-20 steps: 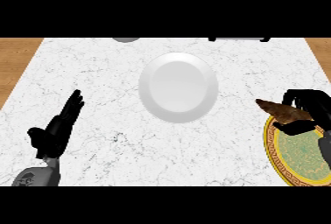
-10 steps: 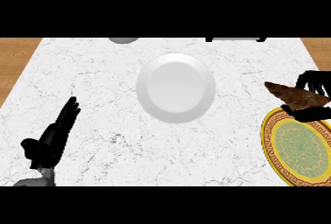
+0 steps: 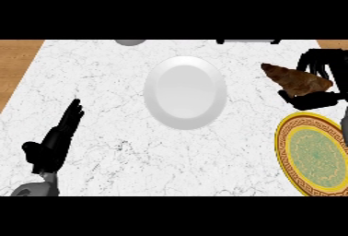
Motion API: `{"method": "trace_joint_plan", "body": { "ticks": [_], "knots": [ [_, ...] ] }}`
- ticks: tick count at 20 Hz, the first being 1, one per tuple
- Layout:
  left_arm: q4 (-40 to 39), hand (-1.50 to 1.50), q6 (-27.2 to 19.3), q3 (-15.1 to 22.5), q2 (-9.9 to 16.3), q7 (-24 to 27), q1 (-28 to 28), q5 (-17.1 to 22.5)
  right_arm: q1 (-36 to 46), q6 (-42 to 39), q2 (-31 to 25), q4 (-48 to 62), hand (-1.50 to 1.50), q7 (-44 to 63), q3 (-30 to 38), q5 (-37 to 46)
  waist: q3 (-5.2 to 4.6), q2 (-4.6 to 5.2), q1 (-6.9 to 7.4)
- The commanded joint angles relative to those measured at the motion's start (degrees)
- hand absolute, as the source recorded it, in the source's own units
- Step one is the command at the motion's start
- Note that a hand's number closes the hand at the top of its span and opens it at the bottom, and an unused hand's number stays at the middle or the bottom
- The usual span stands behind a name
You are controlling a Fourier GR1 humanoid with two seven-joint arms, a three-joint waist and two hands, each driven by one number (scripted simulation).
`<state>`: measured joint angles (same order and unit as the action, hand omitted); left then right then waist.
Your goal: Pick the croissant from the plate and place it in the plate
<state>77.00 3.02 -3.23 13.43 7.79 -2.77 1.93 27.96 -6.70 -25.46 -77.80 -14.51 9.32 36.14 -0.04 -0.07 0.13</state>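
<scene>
A brown croissant (image 3: pixel 296 80) hangs above the counter at the right, with my right hand (image 3: pixel 325 78) curled round its right end. Below it lies a green plate with a gold patterned rim (image 3: pixel 285 143), bare of food. A plain white plate (image 3: pixel 185 92) sits in the middle of the marble counter, left of the croissant, and holds nothing. My left hand (image 3: pixel 55 141) rests at the lower left, its fingers straight and pointing up, away from both plates.
The marble counter (image 3: pixel 102 83) ends in a wooden strip (image 3: pixel 15 64) at the left. A grey round object (image 3: pixel 129 42) and a dark object (image 3: pixel 245 41) show partly at the far edge.
My right hand has lifted the croissant off the patterned plate and carried it up and away, toward the counter's far side. The left hand has stayed nearly still.
</scene>
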Motion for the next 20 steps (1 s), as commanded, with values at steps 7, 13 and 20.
{"method": "trace_joint_plan", "body": {
  "ticks": [7,13,20],
  "knots": [
    [-3.0,0.00,0.0,-0.5,-1.1,-1.2,-3.3,-1.2,8.0,1.9,11.1,4.0,1.50,7.3,-9.4,5.7,0.02,0.17,0.33],
    [-1.3,0.00,-0.9,0.0,-2.5,-0.3,-1.5,-2.2,12.5,5.9,18.1,12.8,1.50,7.7,-12.4,8.4,0.03,0.17,0.51],
    [-2.3,0.00,1.9,-1.6,-0.7,-0.8,-2.8,-1.0,24.2,11.7,24.2,30.2,1.50,8.6,-11.8,11.9,0.03,0.31,0.93]
  ]
}}
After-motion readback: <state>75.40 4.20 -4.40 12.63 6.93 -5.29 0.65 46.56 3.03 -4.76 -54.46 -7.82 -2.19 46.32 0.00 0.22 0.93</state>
